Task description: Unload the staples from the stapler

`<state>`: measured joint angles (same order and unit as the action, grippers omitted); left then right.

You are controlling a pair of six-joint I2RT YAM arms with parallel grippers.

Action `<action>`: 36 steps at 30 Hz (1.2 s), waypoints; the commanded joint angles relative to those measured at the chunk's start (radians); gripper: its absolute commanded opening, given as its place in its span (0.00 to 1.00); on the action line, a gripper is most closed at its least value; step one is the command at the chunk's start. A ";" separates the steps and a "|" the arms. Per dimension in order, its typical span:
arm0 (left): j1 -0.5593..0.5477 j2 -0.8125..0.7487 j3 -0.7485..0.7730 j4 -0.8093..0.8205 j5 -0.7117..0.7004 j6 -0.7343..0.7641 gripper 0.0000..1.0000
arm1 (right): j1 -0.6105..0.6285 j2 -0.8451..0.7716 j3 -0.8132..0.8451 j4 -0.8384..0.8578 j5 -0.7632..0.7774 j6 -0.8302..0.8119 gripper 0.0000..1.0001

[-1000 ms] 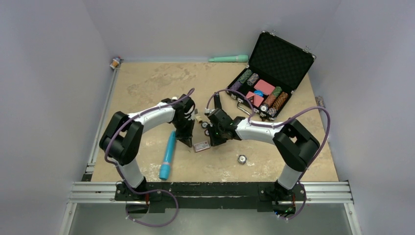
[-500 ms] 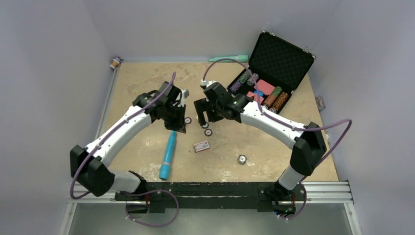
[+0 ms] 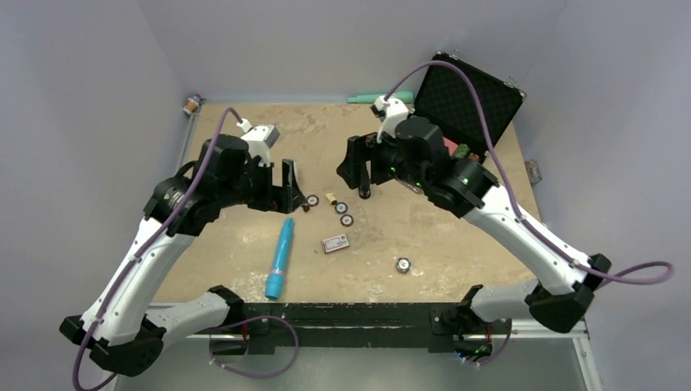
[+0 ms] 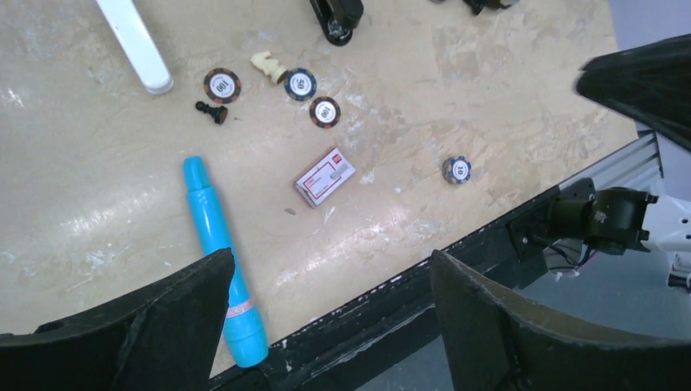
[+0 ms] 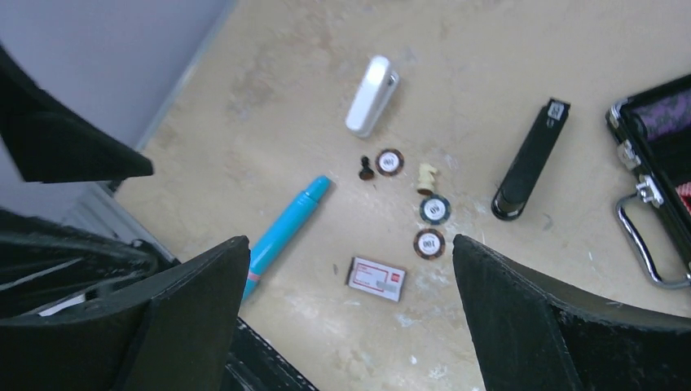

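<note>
The stapler (image 5: 531, 159) is a slim black bar lying flat on the table, its silvery end (image 5: 556, 108) pointing away from the poker chips. In the top view the stapler (image 3: 364, 190) lies partly under my raised right gripper (image 3: 358, 173). Only the rounded end of the stapler (image 4: 338, 16) shows in the left wrist view. My right gripper (image 5: 350, 244) is open and empty, high above the table. My left gripper (image 4: 330, 269) is also open, empty and raised; in the top view it (image 3: 283, 189) hangs left of the chips. The small white-and-red box of staples is in plain view.
A blue tube (image 3: 279, 259) lies near the front edge and a small white-and-red box (image 3: 335, 243) beside it. Poker chips (image 3: 341, 208), two small chess pieces (image 5: 425, 177) and a white bar (image 5: 371, 96) lie mid-table. An open black case (image 3: 473, 98) stands back right, with a green tube (image 3: 380, 98) beside it.
Both arms have risen from low over the table's middle. Both grippers have opened. The stapler now lies free on the table.
</note>
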<state>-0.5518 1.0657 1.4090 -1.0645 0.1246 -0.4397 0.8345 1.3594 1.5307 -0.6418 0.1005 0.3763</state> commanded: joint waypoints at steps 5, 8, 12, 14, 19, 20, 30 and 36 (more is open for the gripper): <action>0.000 -0.118 0.054 0.005 -0.150 0.057 0.97 | -0.005 -0.191 -0.091 0.279 -0.065 0.086 0.99; 0.000 -0.196 -0.009 0.048 -0.237 0.068 0.97 | -0.005 -0.233 -0.135 0.359 -0.056 0.152 0.99; 0.000 -0.350 -0.153 0.143 -0.320 0.110 1.00 | -0.005 -0.284 -0.192 0.418 0.041 0.209 0.99; 0.000 -0.416 -0.211 0.170 -0.361 0.131 1.00 | -0.005 -0.311 -0.224 0.426 0.074 0.206 0.99; 0.001 -0.557 -0.345 0.217 -0.427 0.170 1.00 | -0.005 -0.404 -0.321 0.486 0.077 0.170 0.99; 0.001 -0.586 -0.377 0.232 -0.433 0.170 1.00 | -0.005 -0.427 -0.334 0.495 0.075 0.158 0.99; 0.000 -0.853 -0.615 0.305 -0.472 0.168 1.00 | -0.006 -0.517 -0.437 0.322 0.241 0.240 0.99; -0.001 -0.866 -0.652 0.320 -0.479 0.141 1.00 | -0.009 -0.535 -0.492 0.372 0.213 0.240 0.99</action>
<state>-0.5522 0.2058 0.7780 -0.8093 -0.3321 -0.2886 0.8299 0.8326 1.0599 -0.2932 0.3019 0.6029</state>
